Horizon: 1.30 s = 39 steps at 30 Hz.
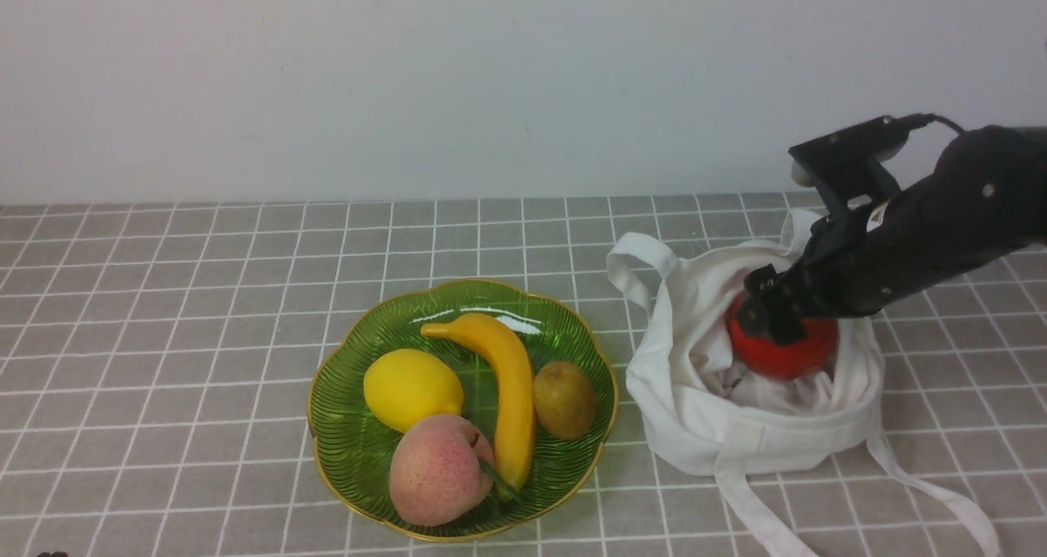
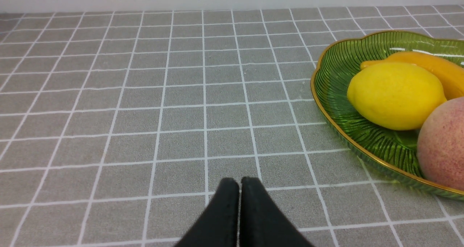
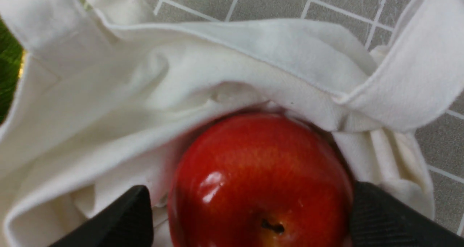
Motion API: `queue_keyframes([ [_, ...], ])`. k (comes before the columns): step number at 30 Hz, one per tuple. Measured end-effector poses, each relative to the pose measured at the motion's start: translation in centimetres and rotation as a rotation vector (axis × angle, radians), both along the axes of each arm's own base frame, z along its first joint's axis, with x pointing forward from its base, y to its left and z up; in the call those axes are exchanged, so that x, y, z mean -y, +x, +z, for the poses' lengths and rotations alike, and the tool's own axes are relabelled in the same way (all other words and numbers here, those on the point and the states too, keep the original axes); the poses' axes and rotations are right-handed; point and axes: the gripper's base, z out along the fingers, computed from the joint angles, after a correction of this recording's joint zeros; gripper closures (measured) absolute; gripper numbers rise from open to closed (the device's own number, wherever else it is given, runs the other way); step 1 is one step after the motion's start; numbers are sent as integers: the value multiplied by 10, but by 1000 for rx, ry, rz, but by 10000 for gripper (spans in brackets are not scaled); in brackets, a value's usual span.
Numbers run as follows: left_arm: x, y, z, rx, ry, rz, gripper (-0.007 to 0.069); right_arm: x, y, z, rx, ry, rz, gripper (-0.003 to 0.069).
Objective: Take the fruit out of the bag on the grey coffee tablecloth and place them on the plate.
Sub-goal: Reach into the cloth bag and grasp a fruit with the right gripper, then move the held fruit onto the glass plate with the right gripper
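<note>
1. The red apple (image 1: 789, 352) sits inside the open mouth of the white bag (image 1: 752, 434), nested in crumpled cloth with its upper half showing.
2. The bag stands on the grey coffee tablecloth (image 1: 204, 295), just to the right of the plate (image 1: 343, 446). One strap (image 1: 646, 262) loops up on the plate side, and another (image 1: 932, 491) trails across the cloth toward the robot.
3. The right gripper (image 1: 773, 321) reaches down into the bag from the right and straddles the apple.
4. In the right wrist view its fingers are spread to either side of the fruit. One finger (image 3: 384, 218) lies against the apple's skin. The other finger (image 3: 123, 221) stands just off it, with a sliver of white cloth showing between them.
5. The same view shows the apple's stem dimple (image 3: 272, 226) facing the camera, with the bag's hem curving close around the far side of the fruit.
6. The plate holds a lemon (image 1: 412, 389), a banana (image 1: 503, 377), a brown kiwi (image 1: 564, 399) and a pink-speckled peach (image 1: 438, 469).
7. The left gripper (image 2: 239, 183) shows only in its own wrist view. It is over bare tablecloth near the plate's rim, and its two fingers are pressed together with nothing between them.
</note>
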Motion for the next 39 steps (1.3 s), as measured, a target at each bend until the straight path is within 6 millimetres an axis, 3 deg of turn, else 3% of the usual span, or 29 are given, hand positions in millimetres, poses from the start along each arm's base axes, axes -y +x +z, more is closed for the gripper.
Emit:
queue_keyframes([
  [9,0,0,0,0,0,0,632,-1,7,-16,-12,-21,6,-32],
  [15,0,0,0,0,0,0,632,-1,7,-18,-29,-13,-10,73],
  [21,0,0,0,0,0,0,632,1,-3,-10,-92,-19,-5,72],
  [25,0,0,0,0,0,0,632,2,-17,15,-93,1,-5,72],
  [27,0,0,0,0,0,0,632,3,-31,47,-37,55,-11,72],
  [28,0,0,0,0,0,0,632,3,-32,49,-30,57,-11,72],
  [32,0,0,0,0,0,0,632,4,-55,91,73,145,2,72],
  [35,0,0,0,0,0,0,632,0,-66,112,145,209,48,72],
  [39,0,0,0,0,0,0,632,-15,-72,121,190,281,129,72],
])
